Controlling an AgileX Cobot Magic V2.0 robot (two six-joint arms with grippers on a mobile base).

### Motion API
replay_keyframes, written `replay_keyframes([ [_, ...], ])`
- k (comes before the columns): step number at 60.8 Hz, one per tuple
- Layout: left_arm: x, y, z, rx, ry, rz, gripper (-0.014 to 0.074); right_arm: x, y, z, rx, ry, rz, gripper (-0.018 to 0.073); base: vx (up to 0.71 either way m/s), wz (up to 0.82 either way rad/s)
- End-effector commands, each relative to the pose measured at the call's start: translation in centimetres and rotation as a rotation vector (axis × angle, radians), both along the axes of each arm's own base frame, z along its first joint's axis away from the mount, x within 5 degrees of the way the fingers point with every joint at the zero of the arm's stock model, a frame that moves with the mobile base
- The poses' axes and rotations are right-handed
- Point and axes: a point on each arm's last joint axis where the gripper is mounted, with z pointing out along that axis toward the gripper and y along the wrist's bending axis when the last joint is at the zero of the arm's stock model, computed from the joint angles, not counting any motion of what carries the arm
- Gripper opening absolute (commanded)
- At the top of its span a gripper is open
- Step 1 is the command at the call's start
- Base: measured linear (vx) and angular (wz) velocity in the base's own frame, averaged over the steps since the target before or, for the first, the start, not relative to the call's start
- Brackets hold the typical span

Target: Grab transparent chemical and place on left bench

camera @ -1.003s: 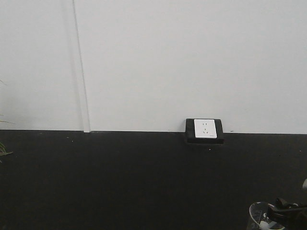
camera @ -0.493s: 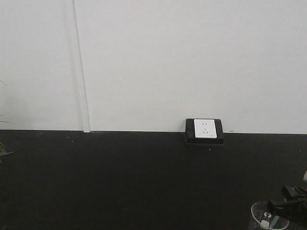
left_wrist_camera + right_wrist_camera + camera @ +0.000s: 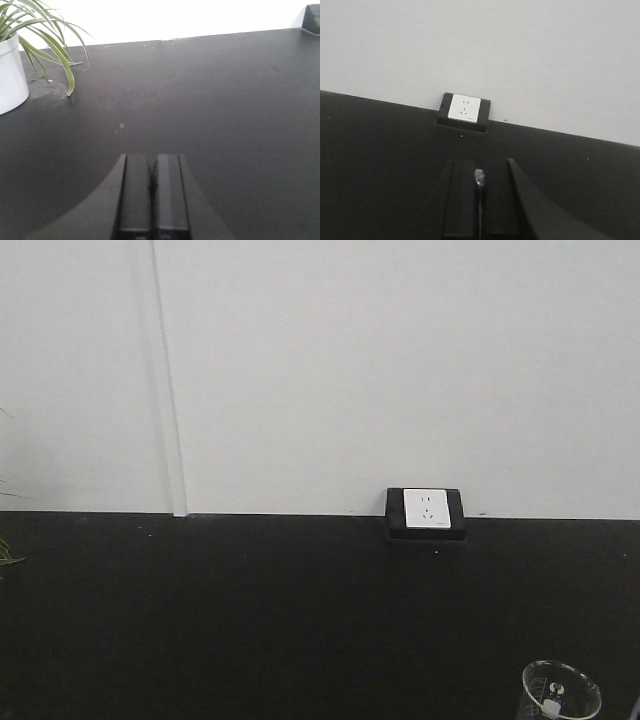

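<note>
While the transparent chemical [image 3: 560, 692] stands alone on the black bench [image 3: 250, 620], low at the front view's right, the left fingers [image 3: 136, 195] and right fingers [image 3: 461, 200] are pressed together, gripping nothing.

The beaker [image 3: 558, 695] stands on the bench [image 3: 250, 620], low right in the front view. The socket [image 3: 427, 510] sits at the bench's back edge, against the wall [image 3: 350, 360], behind the beaker and to its left. A strip [image 3: 168, 380] runs up the wall, left of the socket. The potted plant [image 3: 10, 75] stands on the bench, ahead and left of my left gripper [image 3: 152, 162]. The socket lies ahead of my right gripper [image 3: 479, 167], slightly left.
</note>
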Motion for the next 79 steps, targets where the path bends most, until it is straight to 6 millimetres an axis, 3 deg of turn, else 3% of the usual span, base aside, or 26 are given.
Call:
replay_keyframes([
  [1, -0.1, 0.0, 0.3, -0.014, -0.081, -0.001, -0.0003, -2.5, 0.4, 1.1, -0.011, -0.128, 0.041, -0.0007, 0.0, -0.01],
  [9, -0.1, 0.0, 0.3, -0.014, -0.081, -0.001, -0.0003, -4.7, 0.3, 0.5, -0.008, -0.179, 0.04, -0.0007, 0.0, -0.01],
  [22, -0.1, 0.0, 0.3, -0.014, -0.081, -0.001, -0.0003, -6.3, 0.1, 0.0, -0.008, -0.202, 0.025, -0.0007, 0.0, 0.0],
  [79, -0.1, 0.0, 0.3, -0.014, -0.081, -0.001, -0.0003, -6.4, 0.1, 0.0, -0.008, -0.206, 0.025, -0.0007, -0.02, -0.01],
])
